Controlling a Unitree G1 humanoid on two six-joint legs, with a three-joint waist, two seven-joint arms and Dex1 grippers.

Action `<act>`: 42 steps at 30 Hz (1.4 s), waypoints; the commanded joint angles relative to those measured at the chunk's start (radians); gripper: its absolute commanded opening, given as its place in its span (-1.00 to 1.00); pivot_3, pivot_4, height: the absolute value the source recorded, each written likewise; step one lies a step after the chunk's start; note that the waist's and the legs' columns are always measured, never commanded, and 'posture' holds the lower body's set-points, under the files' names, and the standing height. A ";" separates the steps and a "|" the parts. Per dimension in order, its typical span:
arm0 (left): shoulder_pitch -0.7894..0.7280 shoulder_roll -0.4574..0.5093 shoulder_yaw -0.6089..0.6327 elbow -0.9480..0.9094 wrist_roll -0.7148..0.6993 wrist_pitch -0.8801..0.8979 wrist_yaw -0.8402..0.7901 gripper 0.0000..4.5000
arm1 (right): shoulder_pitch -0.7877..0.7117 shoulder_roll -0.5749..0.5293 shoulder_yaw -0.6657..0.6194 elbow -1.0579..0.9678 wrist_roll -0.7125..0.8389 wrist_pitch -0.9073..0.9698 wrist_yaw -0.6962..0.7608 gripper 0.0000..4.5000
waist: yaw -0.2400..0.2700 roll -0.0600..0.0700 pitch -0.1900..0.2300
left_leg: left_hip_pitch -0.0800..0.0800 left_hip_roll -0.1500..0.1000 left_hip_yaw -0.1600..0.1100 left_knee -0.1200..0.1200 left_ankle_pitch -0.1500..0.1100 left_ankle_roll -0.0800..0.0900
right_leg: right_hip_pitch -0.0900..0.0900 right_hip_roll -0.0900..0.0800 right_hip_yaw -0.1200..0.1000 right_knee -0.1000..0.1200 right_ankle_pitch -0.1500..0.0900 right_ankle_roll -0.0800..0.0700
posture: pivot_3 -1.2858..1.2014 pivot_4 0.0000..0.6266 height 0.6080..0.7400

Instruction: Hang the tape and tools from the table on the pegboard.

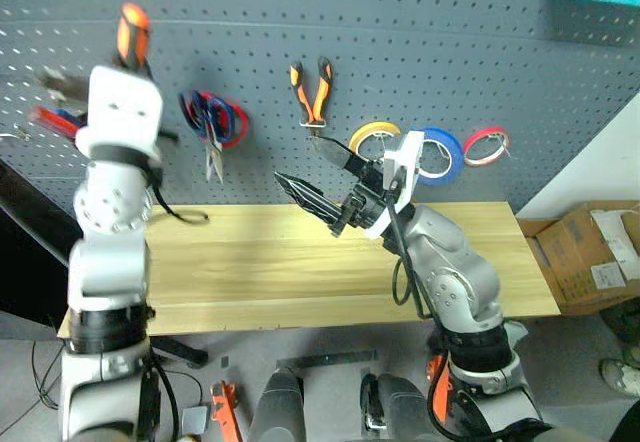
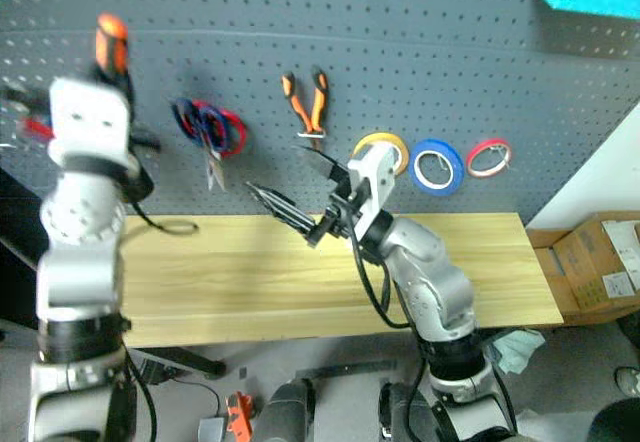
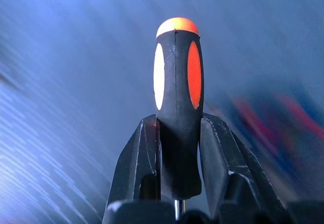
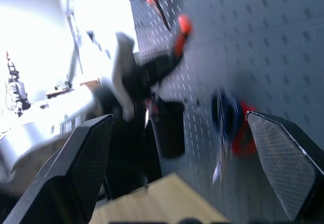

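Left claw clamped on the screwdriver, upper left of frame against the pegboard. Right claw gaping wide, empty, at centre above the table's bare far edge. Pliers, blue tape hung.

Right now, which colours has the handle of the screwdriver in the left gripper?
Black with orange panels and an orange tip, on the screwdriver; the left wrist view shows it best.

Head stereo faces pegboard (wrists close behind claws).
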 commanded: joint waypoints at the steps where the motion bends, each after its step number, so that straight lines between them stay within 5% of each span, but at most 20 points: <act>1: -0.128 0.022 0.024 0.187 -0.003 -0.123 0.054 -0.67 | -0.037 0.014 0.001 0.049 -0.025 -0.101 0.010 1.00 | 0.009 -0.002 -0.016 | 0.000 0.000 0.002 0.000 0.000 0.000 | 0.000 0.000 0.001 -0.001 0.000 0.000 | 0.24 -0.95 1.00; 12: -0.341 0.001 0.036 0.745 -0.133 -0.213 -0.024 -0.67 | -0.031 -0.006 -0.006 0.076 -0.064 -0.166 -0.043 1.00 | 0.033 -0.009 -0.049 | 0.000 0.001 0.003 0.001 0.000 0.000 | -0.002 0.001 0.002 0.003 0.003 -0.004 | 0.21 -0.99 1.00; 18: -0.333 -0.016 0.080 0.811 -0.207 -0.199 -0.020 -0.67 | -0.015 -0.020 0.001 0.057 -0.073 -0.165 -0.066 1.00 | 0.034 -0.011 -0.055 | 0.000 0.002 0.004 0.001 0.000 0.000 | -0.002 0.001 0.003 0.004 0.004 -0.005 | 0.19 -0.99 1.00; 19: -0.330 -0.014 0.086 0.811 -0.215 -0.199 -0.016 -0.36 | -0.014 -0.022 0.001 0.056 -0.075 -0.165 -0.069 1.00 | 0.034 -0.011 -0.055 | 0.000 0.002 0.004 0.001 0.000 0.000 | -0.002 0.001 0.003 0.005 0.004 -0.005 | 0.19 -0.99 1.00; 21: -0.325 -0.009 0.090 0.805 -0.226 -0.196 -0.017 -0.09 | -0.011 -0.025 0.002 0.055 -0.076 -0.165 -0.073 1.00 | 0.034 -0.011 -0.057 | 0.000 0.002 0.004 0.002 0.000 0.000 | -0.002 0.001 0.003 0.006 0.004 -0.005 | 0.19 -0.99 1.00; 28: -0.278 0.001 0.102 0.739 -0.244 -0.180 -0.017 0.99 | -0.014 -0.027 0.011 0.065 -0.079 -0.171 -0.072 1.00 | 0.035 -0.015 -0.066 | 0.002 0.002 0.005 0.005 0.000 0.000 | -0.002 0.001 0.004 0.012 0.004 -0.005 | 0.21 -1.00 1.00; 33: -0.202 0.008 0.113 0.599 -0.254 -0.134 -0.022 0.99 | -0.017 -0.029 0.013 0.073 -0.091 -0.181 -0.063 1.00 | 0.036 -0.016 -0.077 | 0.006 0.002 0.006 0.005 0.000 0.000 | -0.001 0.001 0.005 0.016 0.004 -0.005 | 0.23 -1.00 1.00; 42: 0.074 -0.162 0.055 0.002 -0.466 0.187 -0.141 0.99 | 0.042 -0.113 0.055 0.046 -0.218 -0.187 -0.100 1.00 | 0.054 -0.015 -0.088 | 0.018 0.003 0.009 0.005 0.000 0.001 | 0.013 0.000 0.005 0.012 0.002 -0.005 | 0.24 -1.00 1.00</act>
